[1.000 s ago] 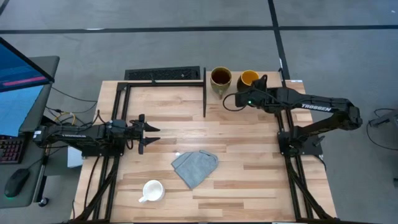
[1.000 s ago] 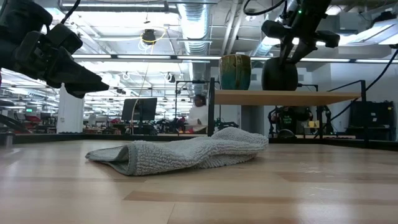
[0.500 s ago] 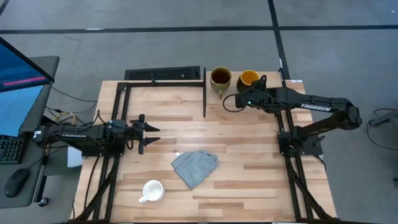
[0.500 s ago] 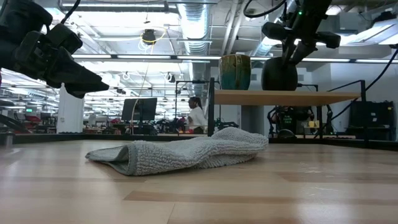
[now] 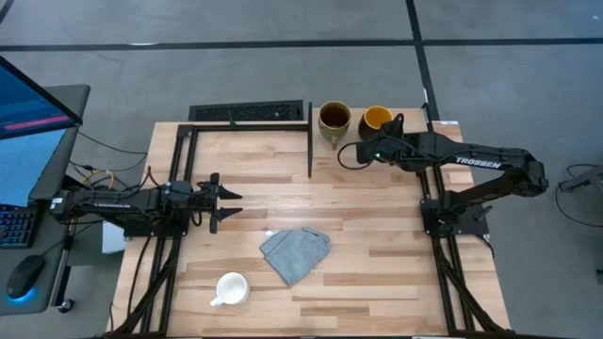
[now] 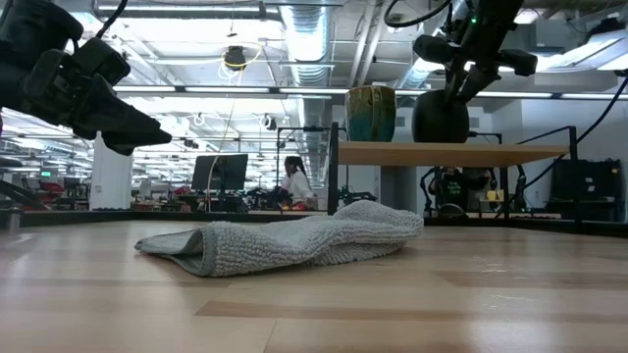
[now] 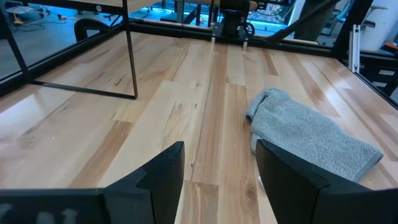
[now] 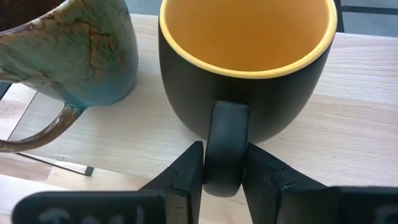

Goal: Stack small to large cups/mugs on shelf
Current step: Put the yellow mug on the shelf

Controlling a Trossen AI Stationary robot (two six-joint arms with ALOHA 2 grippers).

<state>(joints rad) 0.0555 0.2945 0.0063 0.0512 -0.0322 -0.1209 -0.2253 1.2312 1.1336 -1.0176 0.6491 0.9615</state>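
The dark mug [image 8: 245, 68] with its yellow-orange inside stands on the shelf [image 8: 348, 140], its handle pinched between the fingers of the right gripper [image 8: 225, 171], whose arm reaches out level over the board. Just beside that gripper sits the olive-tan mug [image 5: 334, 120]. Well away, the left gripper [image 5: 226, 202] hovers with fingers half open, the grey cloth [image 5: 295, 252] and white mug [image 5: 230, 288] lying beyond it
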